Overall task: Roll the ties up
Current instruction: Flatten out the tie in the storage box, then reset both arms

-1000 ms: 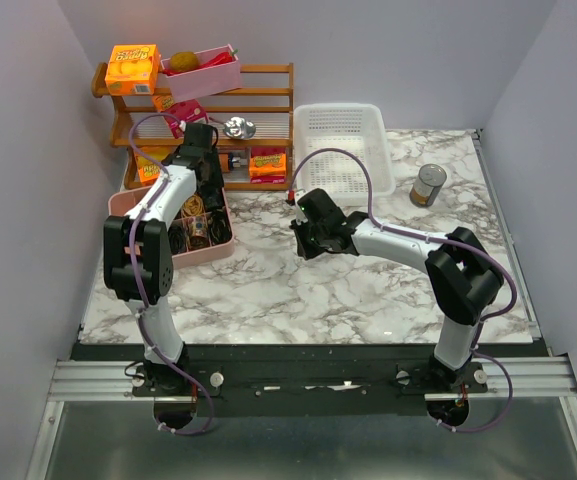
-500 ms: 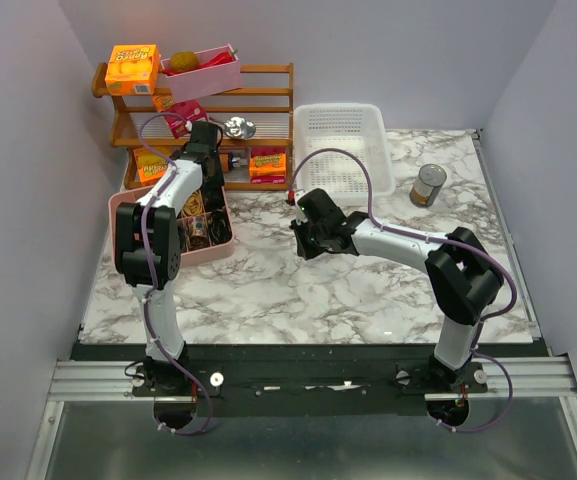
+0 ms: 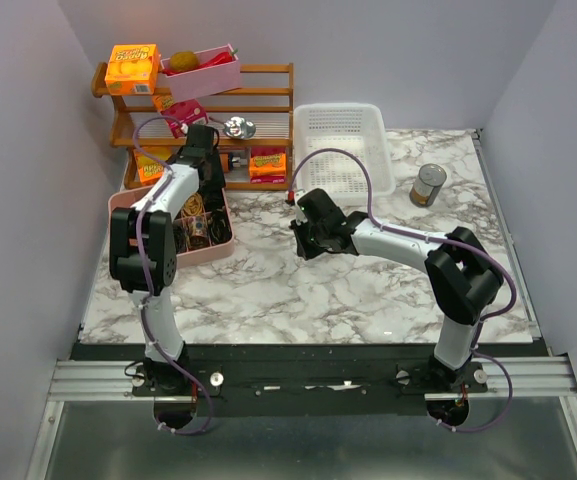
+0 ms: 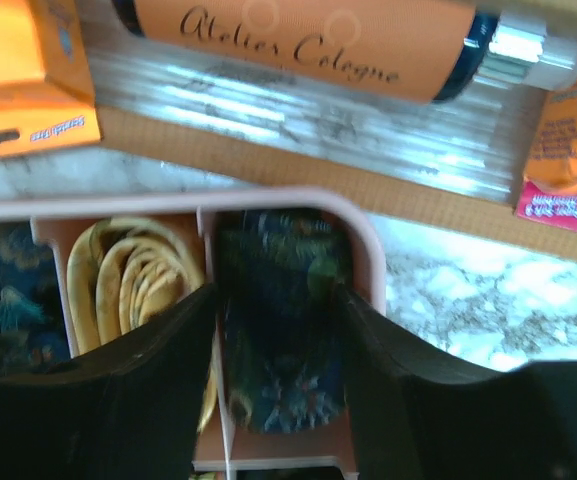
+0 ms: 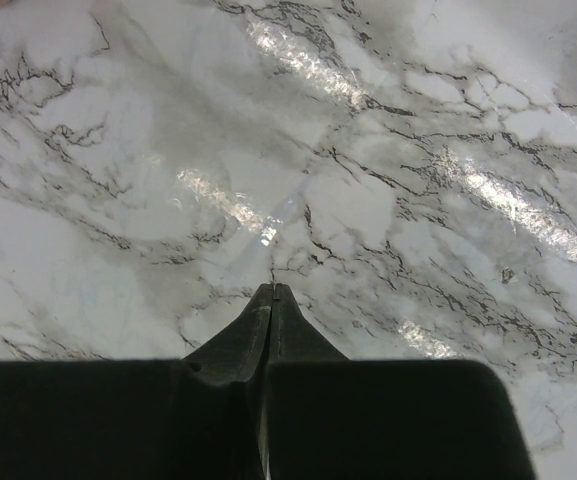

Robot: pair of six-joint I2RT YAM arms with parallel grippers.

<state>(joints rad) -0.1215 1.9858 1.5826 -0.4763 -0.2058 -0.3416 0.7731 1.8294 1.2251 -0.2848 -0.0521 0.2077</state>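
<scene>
Compartments of the pink tray hold rolled fabric: a dark patterned tie in the corner one, a yellow roll just beside it. The left jaws hang spread above the tie, one on each side of its compartment. The right jaws are pressed together, pinching nothing, over the marble counter, well apart from the tray

Overhead, the light is bright and even; my arms cast only soft shadows on the marble table right of the pink tray. My left wrist picture is blurred. The fingers of my left gripper are dark smears over the tray, and glare streaks the shelf behind it. My right wrist picture is sharp, with white glints on the marble.
</scene>
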